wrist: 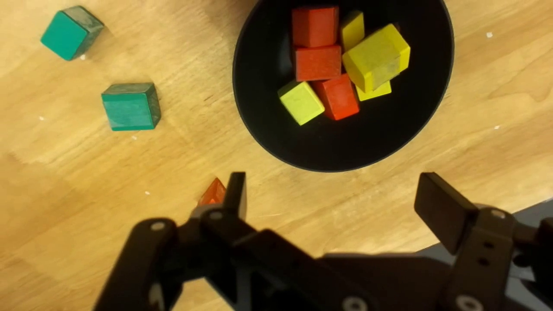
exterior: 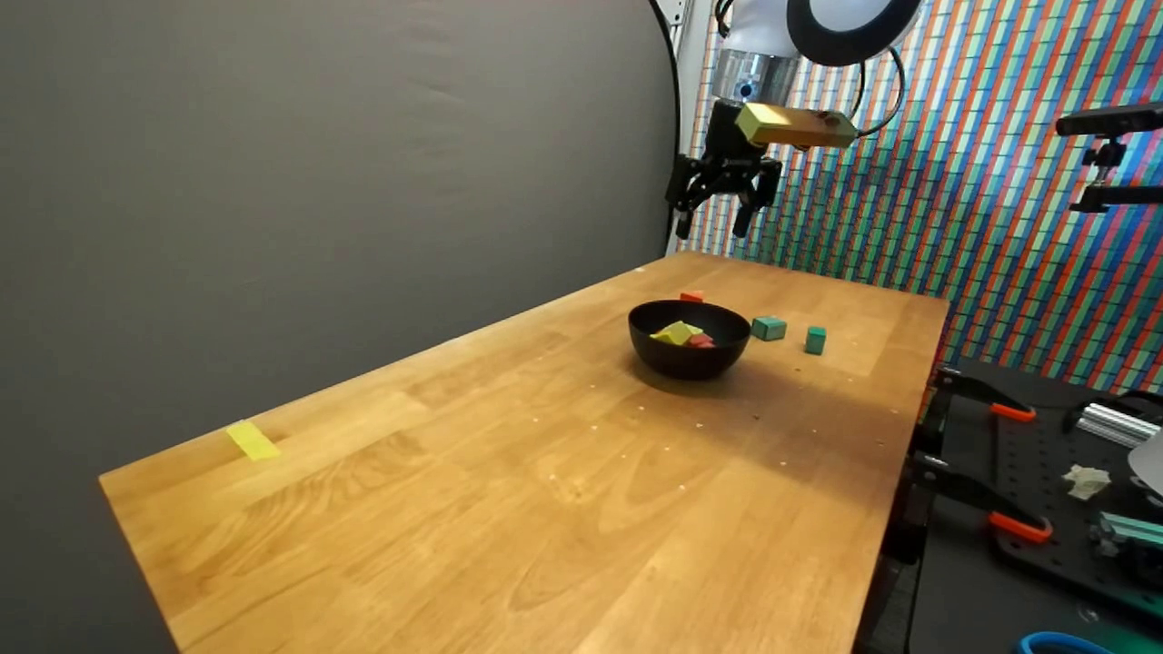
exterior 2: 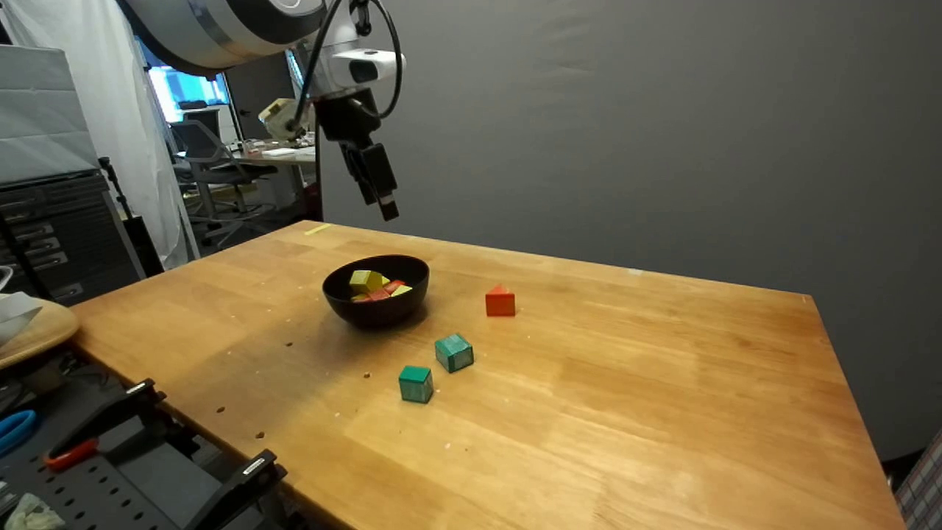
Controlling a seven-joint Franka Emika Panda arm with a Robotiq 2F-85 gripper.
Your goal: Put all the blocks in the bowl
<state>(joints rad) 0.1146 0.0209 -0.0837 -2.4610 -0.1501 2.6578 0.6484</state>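
Blocks [wrist: 318, 63], red and yellow, lie in the bowl [wrist: 337, 147]; two green ones [wrist: 131, 112] and one orange-red [exterior 2: 500, 304] are on the tabletop [exterior 2: 662, 412]; the pincer [exterior: 713, 227] is spread wide.

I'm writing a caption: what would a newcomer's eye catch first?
Probably the black bowl of red and yellow blocks on the wooden table, two green blocks and an orange-red block nearby. The open pincer hangs above. A multicoloured striped backdrop stands behind it in an exterior view.
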